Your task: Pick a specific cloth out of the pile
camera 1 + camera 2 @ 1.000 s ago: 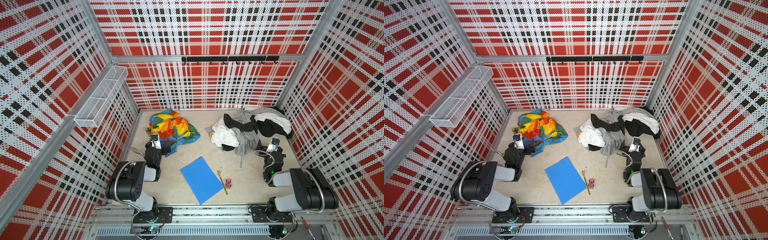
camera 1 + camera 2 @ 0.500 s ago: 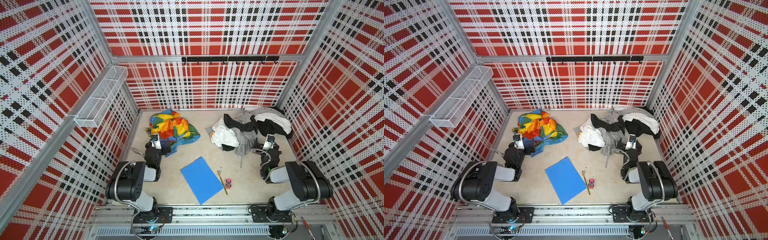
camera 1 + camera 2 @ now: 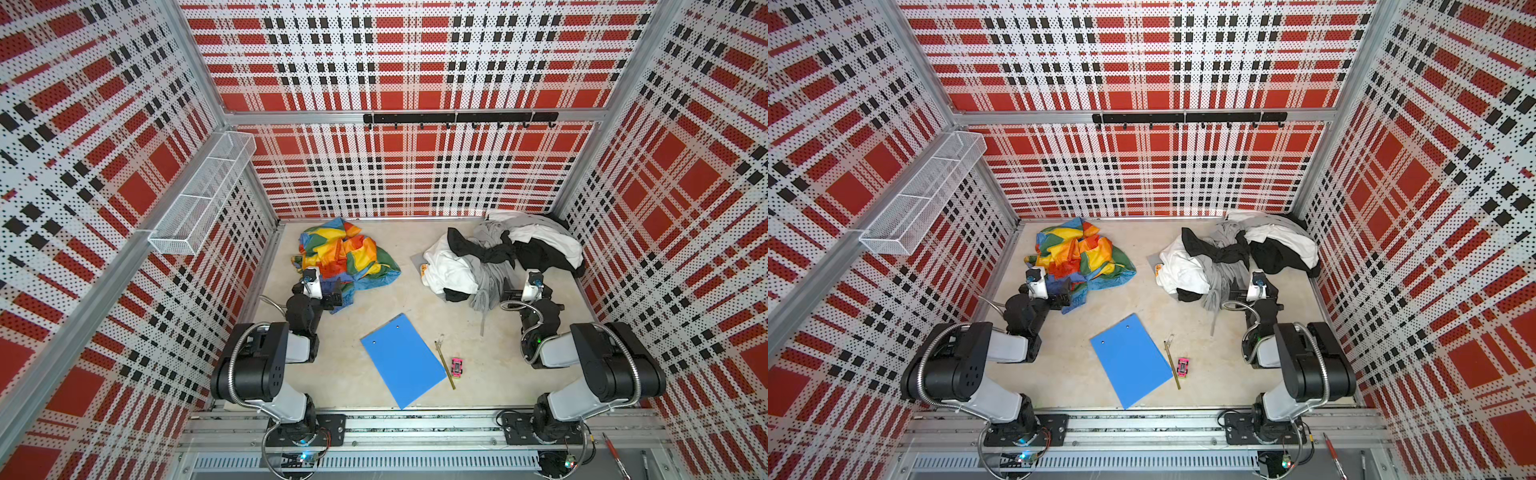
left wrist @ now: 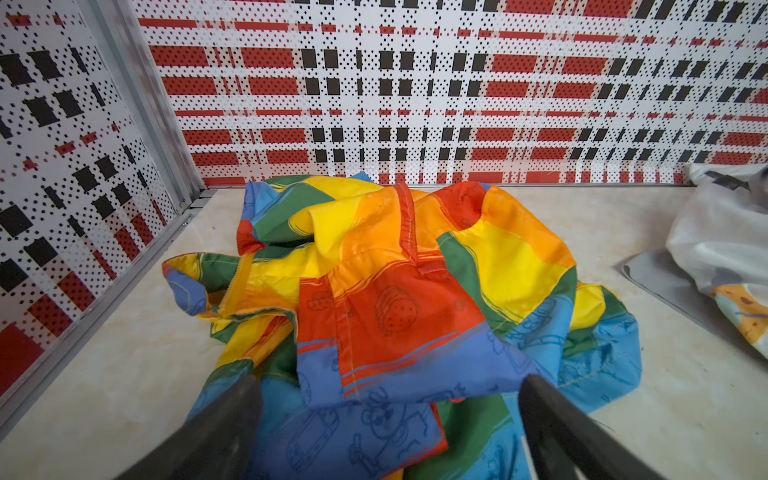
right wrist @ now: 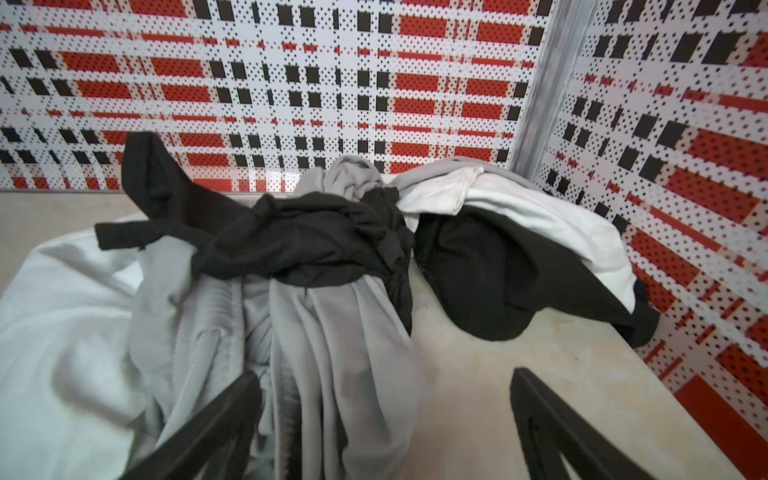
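The cloth (image 3: 347,257) (image 3: 1084,257), a crumpled sheet of orange, yellow, red, blue and green blocks, lies at the back left of the floor, apart from the pile. My left gripper (image 3: 332,294) (image 3: 1062,293) stands open at the cloth's near edge. In the left wrist view the blue folds of the cloth (image 4: 395,299) lie between the spread fingers of the left gripper (image 4: 386,388). The pile (image 3: 498,257) (image 3: 1233,259) (image 5: 316,249) of white, grey and black garments lies at the back right. My right gripper (image 3: 508,293) (image 3: 1236,291) (image 5: 384,380) is open, with hanging grey folds beside one finger.
A blue clipboard (image 3: 401,359) lies at the front middle, with a pencil (image 3: 444,365) and a small pink toy car (image 3: 457,368) beside it. A wire basket (image 3: 203,199) hangs on the left wall and a black hook rail (image 3: 457,118) on the back wall.
My right gripper has shifted a little to the left, closer to the grey garment of the pile. The left arm and the cloth have not moved.
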